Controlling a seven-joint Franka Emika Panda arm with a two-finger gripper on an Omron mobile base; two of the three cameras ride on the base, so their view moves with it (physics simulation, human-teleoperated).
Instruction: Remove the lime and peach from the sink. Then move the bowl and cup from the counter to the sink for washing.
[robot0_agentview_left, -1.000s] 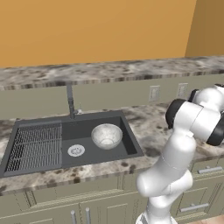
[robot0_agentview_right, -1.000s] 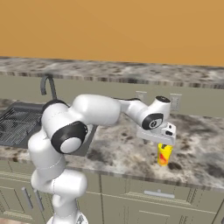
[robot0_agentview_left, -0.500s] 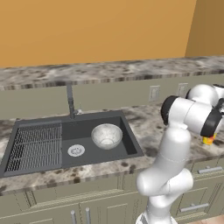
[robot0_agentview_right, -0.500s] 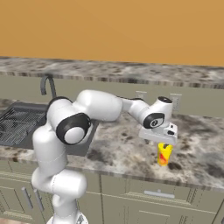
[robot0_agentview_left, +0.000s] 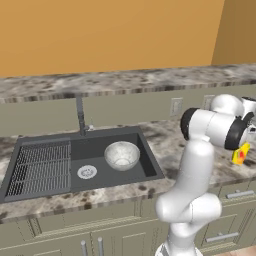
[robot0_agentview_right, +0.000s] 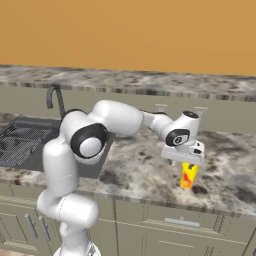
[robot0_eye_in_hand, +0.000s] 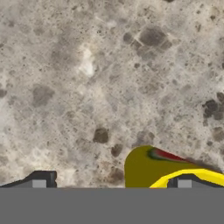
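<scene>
Just above the cup (robot0_agentview_right: 188, 176), the hand (robot0_agentview_right: 186, 161) hangs spread wide, gripping nothing.

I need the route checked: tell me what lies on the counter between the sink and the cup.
Only bare speckled counter lies between the sink and the cup in the right base view.

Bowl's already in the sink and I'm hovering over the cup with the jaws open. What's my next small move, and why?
Probably shift sideways to centre on the cup, then lower. The gripper sits just above it with jaws wide, but in the hand view the cup lies toward one fingertip rather than midway. The bowl already rests in the sink, so only the cup remains.
</scene>
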